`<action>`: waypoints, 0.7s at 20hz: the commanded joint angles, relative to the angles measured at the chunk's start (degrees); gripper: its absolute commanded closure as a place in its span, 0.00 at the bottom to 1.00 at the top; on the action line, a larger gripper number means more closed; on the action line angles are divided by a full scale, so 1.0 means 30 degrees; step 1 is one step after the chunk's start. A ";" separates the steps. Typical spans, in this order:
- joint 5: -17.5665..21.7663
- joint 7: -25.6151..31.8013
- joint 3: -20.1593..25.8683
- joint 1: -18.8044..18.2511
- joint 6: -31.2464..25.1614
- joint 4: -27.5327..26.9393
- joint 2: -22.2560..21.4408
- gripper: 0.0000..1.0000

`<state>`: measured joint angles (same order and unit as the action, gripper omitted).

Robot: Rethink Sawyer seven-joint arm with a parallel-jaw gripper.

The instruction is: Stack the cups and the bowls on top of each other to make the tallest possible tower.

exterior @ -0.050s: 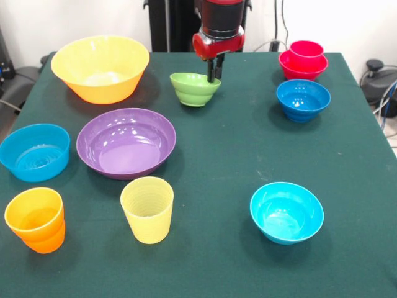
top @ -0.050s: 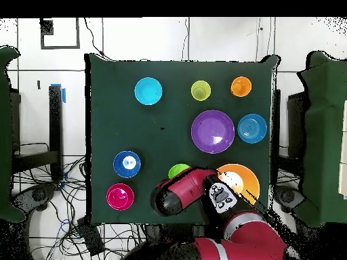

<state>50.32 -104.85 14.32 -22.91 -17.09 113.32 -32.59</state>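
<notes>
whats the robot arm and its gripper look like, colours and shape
The arm is rounded and glossy red with black sections at the joints, and a small panel with buttons shows on it from above. Its wrist ends in a red rounded housing under a black collar. The gripper is small and black, with short slim fingers.

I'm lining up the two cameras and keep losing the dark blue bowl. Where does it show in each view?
Front view: the dark blue bowl sits right of centre, toward the top, just below the red bowl that holds the red cup.
Overhead view: the dark blue bowl sits left of centre, low on the table, just above the red bowl.
Shared landmark: that red bowl, its closest neighbour in both.
</notes>
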 commanded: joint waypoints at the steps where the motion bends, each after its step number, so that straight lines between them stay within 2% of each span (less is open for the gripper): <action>1: 0.0346 0.0051 0.1317 -0.0237 0.0584 -0.1385 0.0441 1.00; 5: -0.0106 0.0545 0.1840 -0.0593 -0.0050 -0.1025 0.0021 1.00; 10: -0.1425 0.1700 0.3175 -0.1341 -0.1877 -0.0280 -0.1066 1.00; 14: -0.2093 0.1928 0.3772 -0.1702 -0.2430 0.0304 -0.1779 1.00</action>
<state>47.11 -104.85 18.01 -26.85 -18.10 113.40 -35.70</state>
